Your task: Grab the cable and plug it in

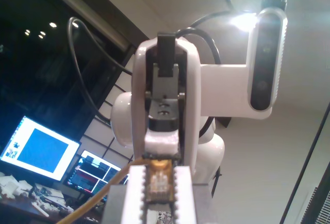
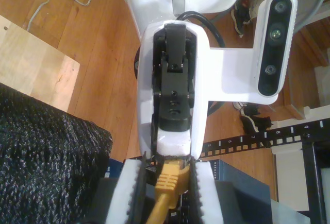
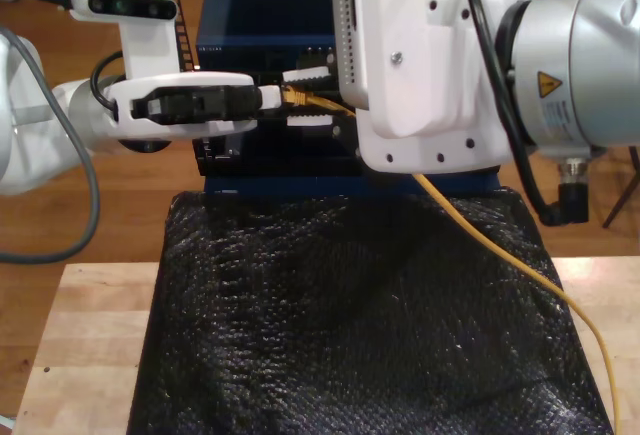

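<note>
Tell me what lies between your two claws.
The cable: its plug end bridges the gap, gripped by my first claw and my second claw, as both wrist views and the exterior view show.

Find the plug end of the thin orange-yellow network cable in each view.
First wrist view: the orange-yellow network cable has its clear plug clamped in my first claw.
Second wrist view: the cable's yellow end sits in my second claw.
Exterior view: it is above centre, then runs to the exterior view's lower right.
Shared landmark: white toothed fingers flanking it.
</note>
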Tool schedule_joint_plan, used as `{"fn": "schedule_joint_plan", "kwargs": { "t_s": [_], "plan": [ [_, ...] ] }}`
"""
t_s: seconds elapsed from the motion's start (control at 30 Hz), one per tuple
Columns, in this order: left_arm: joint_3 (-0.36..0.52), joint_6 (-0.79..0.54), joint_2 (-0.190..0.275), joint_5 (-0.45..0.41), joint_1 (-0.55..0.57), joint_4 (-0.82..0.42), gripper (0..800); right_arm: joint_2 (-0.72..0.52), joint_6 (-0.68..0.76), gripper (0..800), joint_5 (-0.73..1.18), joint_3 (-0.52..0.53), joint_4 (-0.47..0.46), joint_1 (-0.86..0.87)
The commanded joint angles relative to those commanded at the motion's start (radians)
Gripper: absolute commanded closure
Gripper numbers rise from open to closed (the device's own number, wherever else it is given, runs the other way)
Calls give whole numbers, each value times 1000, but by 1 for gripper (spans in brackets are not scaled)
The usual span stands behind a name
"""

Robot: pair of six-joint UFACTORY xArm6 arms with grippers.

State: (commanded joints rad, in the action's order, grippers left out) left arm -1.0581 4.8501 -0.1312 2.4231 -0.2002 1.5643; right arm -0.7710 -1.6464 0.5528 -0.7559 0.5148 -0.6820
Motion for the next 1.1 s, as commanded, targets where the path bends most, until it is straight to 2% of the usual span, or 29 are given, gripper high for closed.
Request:
{"fn": "schedule_joint_plan", "kwargs": {
  "t_s": [0.43, 0.6, 0.8, 0.83, 0.9, 0.93, 1.0, 1.1],
  "plan": [
    [0, 0, 2, 6, 0, 0, 774, 5, 0, 593, -3, -2, 2, -2],
    [2, 2, 2, 6, 0, -2, 774, 6, -2, 655, -12, 0, 3, 0],
    [6, 2, 2, 6, 2, -2, 774, 6, 0, 659, -34, 2, 3, 0],
    [6, 2, 2, 6, 2, -2, 774, 6, 0, 672, -34, 2, 3, 0],
    [6, 2, 2, 6, 2, -2, 774, 6, 0, 756, -35, 2, 3, 0],
    [6, 2, 2, 6, 2, -2, 771, 6, 0, 757, -35, 2, 3, 0],
    [6, 3, 2, 9, 2, -2, 725, 5, 2, 770, -35, 3, 3, 0],
    [8, 0, 2, 23, 3, 0, 511, 5, 2, 781, -35, 5, 3, 2]
  ]
}}
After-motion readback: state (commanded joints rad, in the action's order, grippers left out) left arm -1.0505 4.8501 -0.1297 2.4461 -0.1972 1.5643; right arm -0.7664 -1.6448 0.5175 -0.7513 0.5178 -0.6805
